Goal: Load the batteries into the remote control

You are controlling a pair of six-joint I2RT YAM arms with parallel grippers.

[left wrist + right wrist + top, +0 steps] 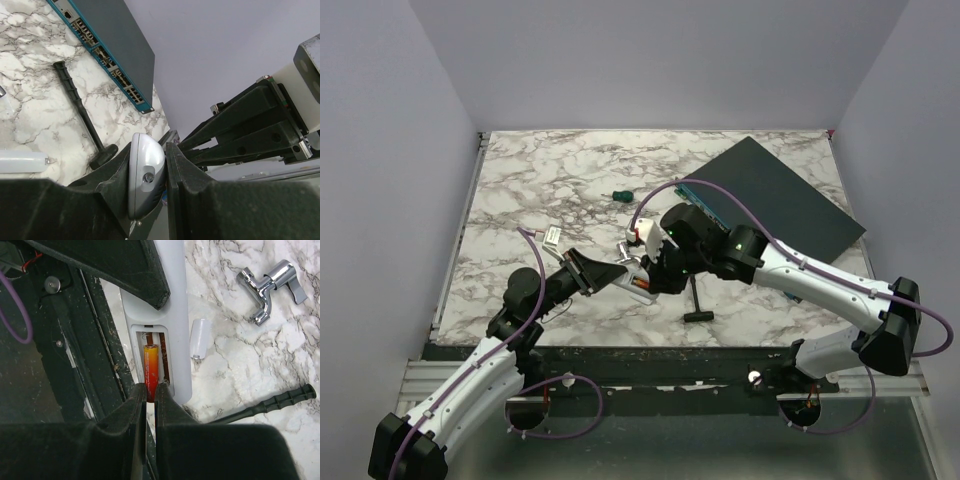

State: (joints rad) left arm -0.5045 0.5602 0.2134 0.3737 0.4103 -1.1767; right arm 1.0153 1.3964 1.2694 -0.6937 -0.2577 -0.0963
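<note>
The white remote control (175, 315) is held above the table, back side up, with its battery bay open. My left gripper (147, 150) is shut on it; its rounded end (146, 175) shows between the pads. An orange-red battery (151, 365) lies lengthwise in the bay. My right gripper (151, 390) pinches the battery's near end with its fingertips. In the top view the two grippers meet mid-table, left (610, 272) and right (645, 270), with the battery (642, 285) a small orange spot between them.
A small white battery cover (200, 337) lies on the marble beside the remote. A silver bent metal piece (270, 282) and a black-handled tool (270, 402) lie nearby. A dark teal flat box (775, 195) sits at the back right, with a green-handled screwdriver (620, 196) behind the grippers.
</note>
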